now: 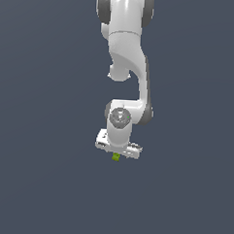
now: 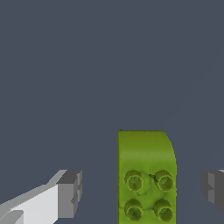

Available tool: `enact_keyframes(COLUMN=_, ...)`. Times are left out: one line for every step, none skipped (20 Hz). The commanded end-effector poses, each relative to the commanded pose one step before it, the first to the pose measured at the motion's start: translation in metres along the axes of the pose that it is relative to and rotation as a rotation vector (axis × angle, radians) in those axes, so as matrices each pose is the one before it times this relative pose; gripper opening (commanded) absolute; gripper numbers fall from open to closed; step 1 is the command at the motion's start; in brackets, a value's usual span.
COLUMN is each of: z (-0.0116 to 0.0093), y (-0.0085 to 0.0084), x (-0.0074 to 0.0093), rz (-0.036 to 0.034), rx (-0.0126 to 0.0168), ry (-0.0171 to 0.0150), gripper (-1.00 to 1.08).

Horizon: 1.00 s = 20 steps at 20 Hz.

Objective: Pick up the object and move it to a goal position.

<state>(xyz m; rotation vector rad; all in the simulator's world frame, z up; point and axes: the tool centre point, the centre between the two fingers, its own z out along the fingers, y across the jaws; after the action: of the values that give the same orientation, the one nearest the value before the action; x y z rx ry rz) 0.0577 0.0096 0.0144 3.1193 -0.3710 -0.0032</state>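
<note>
The object (image 2: 146, 175) is a lime-green blocky piece with several round studs on top, one corner rounded. In the wrist view it lies on the grey floor between my two fingers, with a gap on each side. One grey fingertip (image 2: 70, 193) and the other fingertip (image 2: 213, 189) stand wide apart, so my gripper (image 2: 142, 192) is open around it and not touching it. In the exterior view the object (image 1: 116, 157) shows as a tiny green speck just under the white gripper (image 1: 117, 152), which points straight down.
The arm (image 1: 126, 51) reaches down from the top of the exterior view over a plain dark grey floor (image 1: 42, 183). No other objects or edges show.
</note>
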Motion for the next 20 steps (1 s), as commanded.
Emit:
enact_keyframes(z=0.00220, y=-0.00043, x=0.00132, rz=0.00009, rx=0.00050, ry=0.00182, gripper=1.00)
enact_keyframes(z=-0.00008, y=-0.00003, x=0.00015, rz=0.00000, rx=0.00000, ry=0.00000, gripper=1.00)
enact_keyframes(z=0.00000, y=0.00000, x=0.00000, rz=0.00000, rx=0.00000, ry=0.00000, gripper=-1.00)
enact_keyframes(z=0.00000, y=0.00000, x=0.00000, rz=0.00000, rx=0.00000, ry=0.00000, gripper=-1.00)
enact_keyframes(z=0.00000, y=0.00000, x=0.00000, rz=0.00000, rx=0.00000, ry=0.00000, gripper=-1.00)
enact_keyframes(z=0.00000, y=0.00000, x=0.00000, rz=0.00000, rx=0.00000, ry=0.00000, gripper=-1.00)
enact_keyframes(z=0.00000, y=0.00000, x=0.00000, rz=0.00000, rx=0.00000, ry=0.00000, gripper=-1.00)
enact_keyframes(z=0.00000, y=0.00000, x=0.00000, rz=0.00000, rx=0.00000, ry=0.00000, gripper=-1.00)
enact_keyframes(z=0.00000, y=0.00000, x=0.00000, rz=0.00000, rx=0.00000, ry=0.00000, gripper=-1.00)
enact_keyframes(z=0.00000, y=0.00000, x=0.00000, rz=0.00000, rx=0.00000, ry=0.00000, gripper=-1.00)
enact_keyframes(z=0.00000, y=0.00000, x=0.00000, rz=0.00000, rx=0.00000, ry=0.00000, gripper=-1.00)
enact_keyframes(z=0.00000, y=0.00000, x=0.00000, rz=0.00000, rx=0.00000, ry=0.00000, gripper=-1.00)
enact_keyframes(z=-0.00012, y=0.00000, x=-0.00009, rz=0.00000, rx=0.00000, ry=0.00000, gripper=-1.00)
enact_keyframes(z=-0.00033, y=0.00025, x=0.00008, rz=0.00000, rx=0.00000, ry=0.00000, gripper=-1.00)
enact_keyframes(z=-0.00098, y=0.00074, x=0.00025, rz=0.00000, rx=0.00000, ry=0.00000, gripper=-1.00)
enact_keyframes(z=-0.00164, y=0.00124, x=0.00042, rz=0.00000, rx=0.00000, ry=0.00000, gripper=-1.00)
enact_keyframes(z=-0.00232, y=0.00175, x=0.00060, rz=0.00000, rx=0.00000, ry=0.00000, gripper=-1.00)
enact_keyframes(z=-0.00301, y=0.00227, x=0.00078, rz=0.00000, rx=0.00000, ry=0.00000, gripper=-1.00)
enact_keyframes(z=-0.00372, y=0.00281, x=0.00097, rz=0.00000, rx=0.00000, ry=0.00000, gripper=-1.00)
enact_keyframes(z=-0.00447, y=0.00337, x=0.00117, rz=0.00000, rx=0.00000, ry=0.00000, gripper=-1.00)
